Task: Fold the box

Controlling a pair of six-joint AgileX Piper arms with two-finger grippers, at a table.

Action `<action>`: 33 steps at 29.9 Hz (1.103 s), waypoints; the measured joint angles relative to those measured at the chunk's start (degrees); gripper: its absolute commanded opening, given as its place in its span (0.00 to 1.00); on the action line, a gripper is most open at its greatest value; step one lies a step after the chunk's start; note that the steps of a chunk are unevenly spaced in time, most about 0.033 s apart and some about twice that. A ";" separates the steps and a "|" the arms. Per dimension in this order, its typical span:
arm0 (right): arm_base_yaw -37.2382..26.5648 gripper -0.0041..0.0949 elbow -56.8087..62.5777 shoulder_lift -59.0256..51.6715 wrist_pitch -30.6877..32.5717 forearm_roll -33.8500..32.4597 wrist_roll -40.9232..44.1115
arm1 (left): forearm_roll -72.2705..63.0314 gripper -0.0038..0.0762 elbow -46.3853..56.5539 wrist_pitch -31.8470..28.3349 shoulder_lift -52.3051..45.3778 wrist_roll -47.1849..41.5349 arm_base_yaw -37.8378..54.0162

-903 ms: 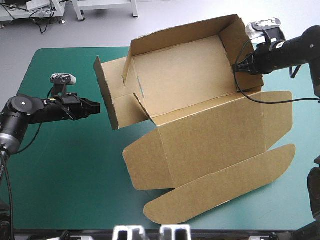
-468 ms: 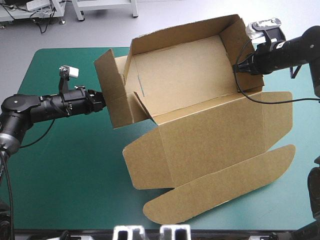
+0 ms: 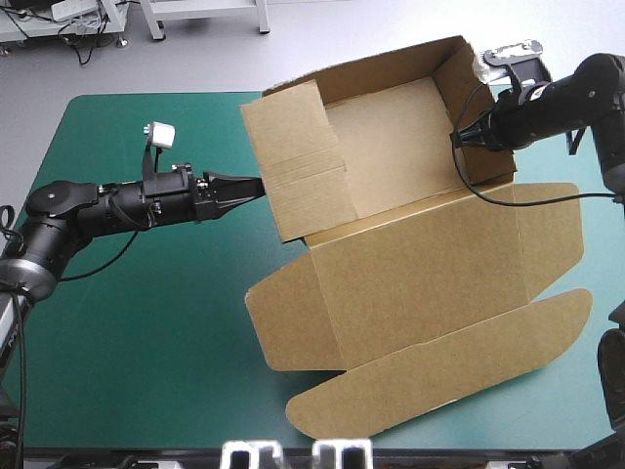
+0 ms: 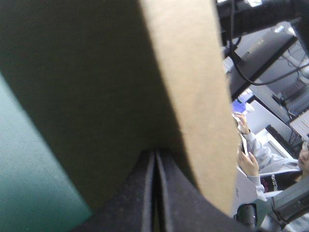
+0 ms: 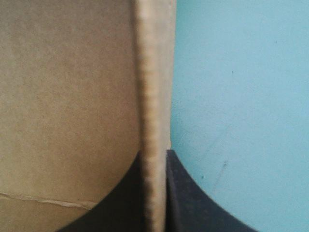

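Teal-green table cover is showing open along the left and near edges in the high view. A brown cut-board box is sitting toward the far right corner, walls raised, its flat lid spreading toward the near edge. In the left wrist view, the left gripper is pressing its clenched black fingers against the left wall. In the right wrist view, the right gripper is pinching the right wall's edge.
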 measured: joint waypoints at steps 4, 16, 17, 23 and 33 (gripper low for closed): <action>2.17 0.02 0.11 0.00 -0.71 -2.07 1.12 | -0.21 0.10 -1.54 0.47 0.00 0.79 -2.57; 5.06 0.02 0.24 0.00 -2.45 -5.66 3.09 | 7.38 0.58 -3.28 -1.63 0.00 -6.11 -2.98; 5.06 0.02 0.24 0.00 -2.87 -5.66 3.16 | 8.64 0.58 -3.28 -2.52 0.00 -6.95 -2.98; 5.06 0.02 0.30 0.00 -4.17 -5.92 3.16 | 10.32 0.58 -3.28 -4.46 -0.05 -8.08 -2.98; 5.06 0.02 0.30 0.00 -4.79 -6.53 3.42 | -0.59 0.13 -3.28 -0.40 -0.06 6.19 -2.98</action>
